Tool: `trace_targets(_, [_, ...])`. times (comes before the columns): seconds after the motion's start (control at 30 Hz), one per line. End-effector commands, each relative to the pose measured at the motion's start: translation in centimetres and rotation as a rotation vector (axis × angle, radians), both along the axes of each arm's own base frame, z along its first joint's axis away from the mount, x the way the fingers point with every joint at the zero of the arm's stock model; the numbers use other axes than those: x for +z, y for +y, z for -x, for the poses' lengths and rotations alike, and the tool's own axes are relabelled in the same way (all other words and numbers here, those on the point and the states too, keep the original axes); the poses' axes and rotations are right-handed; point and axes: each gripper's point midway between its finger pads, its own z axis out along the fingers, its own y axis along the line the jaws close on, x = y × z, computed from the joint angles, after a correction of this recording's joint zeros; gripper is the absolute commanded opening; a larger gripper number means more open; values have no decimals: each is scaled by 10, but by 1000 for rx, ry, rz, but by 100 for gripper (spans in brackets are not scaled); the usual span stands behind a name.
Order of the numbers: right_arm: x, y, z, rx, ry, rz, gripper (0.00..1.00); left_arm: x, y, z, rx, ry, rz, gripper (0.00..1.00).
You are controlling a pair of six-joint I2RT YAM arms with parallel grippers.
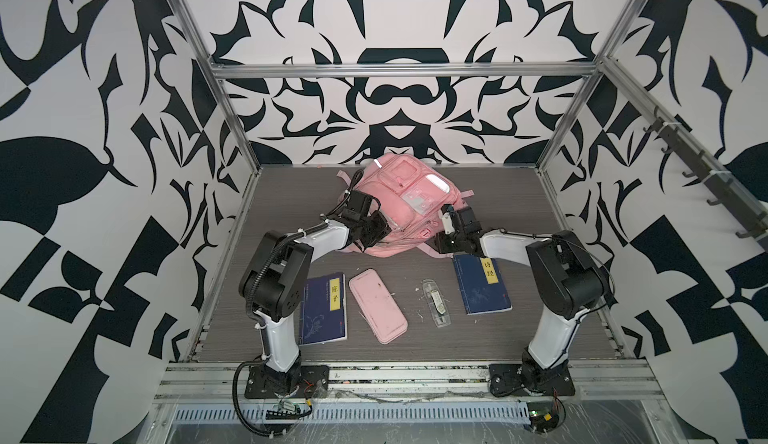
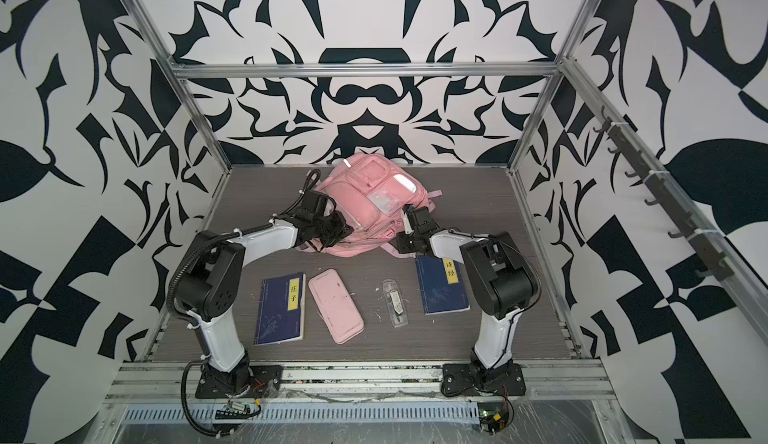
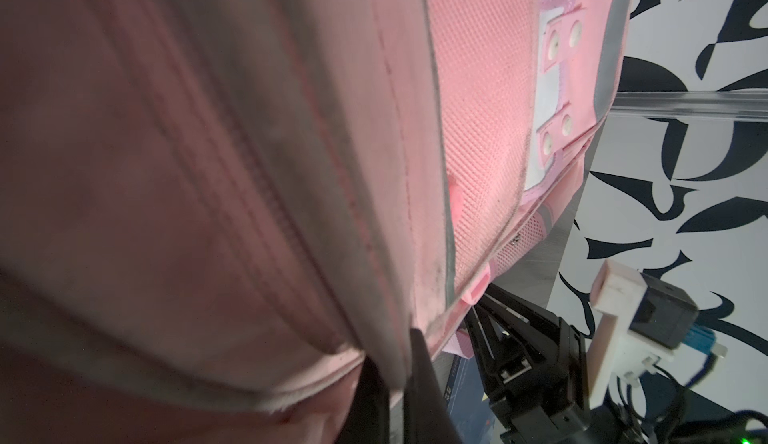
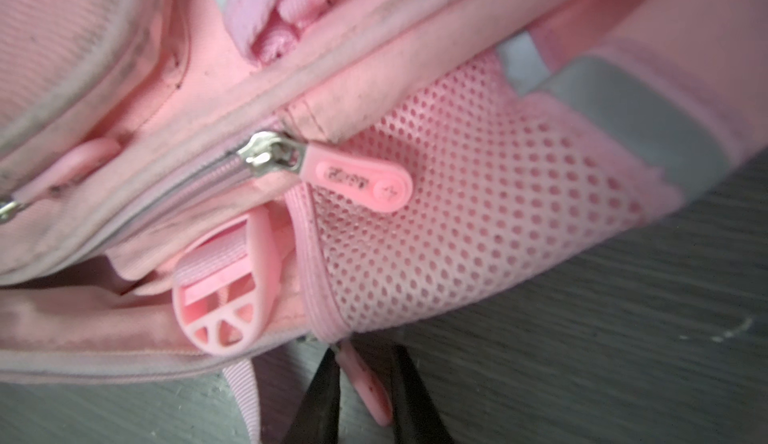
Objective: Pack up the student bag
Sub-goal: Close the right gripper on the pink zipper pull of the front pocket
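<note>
Pink fabric fills most of both wrist views: one student bag point(image 1: 405, 209), lying slumped at the middle of both top views on the grey tabletop point(image 1: 291, 196), near the patterned back wall. Lower in the frame four loose things lie in a row, none of them in the bag: two blue books, one at lower left point(image 1: 323, 309) and one at right point(image 1: 482, 290) partly under the right arm, then between them one flat pink pencil case point(image 1: 377, 305), shut, and one clear case point(image 1: 434, 302) with a white piece showing inside. What the bag holds cannot be seen; in the right wrist view one of its zips is drawn closed beside a mesh side pocket point(image 4: 457, 221). Two arms reach it, one from each side. The left fingers point(image 3: 368, 408) are pressed together on a fold of the bag's edge. The right fingers point(image 4: 318, 400) stand close on either side of a pink zip pull point(image 4: 365, 383) — whether they nip it I cannot tell.
</note>
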Motion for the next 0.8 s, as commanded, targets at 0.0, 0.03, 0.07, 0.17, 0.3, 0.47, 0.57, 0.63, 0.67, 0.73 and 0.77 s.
trace_targets(0.0, [3, -4, 8, -15, 6, 14, 25, -13, 3, 2, 7, 19, 1, 0])
trace_targets(0.03, [3, -5, 8, -16, 5, 15, 25, -14, 3, 2, 8, 22, 1, 0])
trace_targets(0.07, [3, -5, 9, -16, 7, 15, 24, -14, 3, 2, 10, 22, -1, 0])
trace_targets(0.17, [5, -4, 11, -11, 2, 14, 25, -18, 4, 3, 13, 32, -3, 0])
trace_targets(0.3, [6, -3, 14, -10, -3, 20, 24, -24, 5, 5, 17, 40, -6, 0])
trace_targets(0.47, [3, -4, 13, -12, -7, 25, 24, -29, 5, 7, 21, 55, 0, 0])
trace_targets(0.57, [3, -4, 11, -13, -11, 28, 23, -30, 6, 7, 23, 56, 0, 0])
trace_targets(0.63, [3, -4, 10, -16, -16, 30, 23, -30, 6, 8, 22, 58, 1, 0])
trace_targets(0.67, [3, -4, 9, -17, -20, 30, 23, -30, 5, 8, 22, 58, 2, 0])
trace_targets(0.73, [4, -3, 6, -17, -26, 32, 22, -31, 6, 9, 25, 62, 2, 0])
trace_targets(0.77, [4, -3, 5, -16, -23, 32, 22, -33, 7, 10, 29, 65, 3, 0])
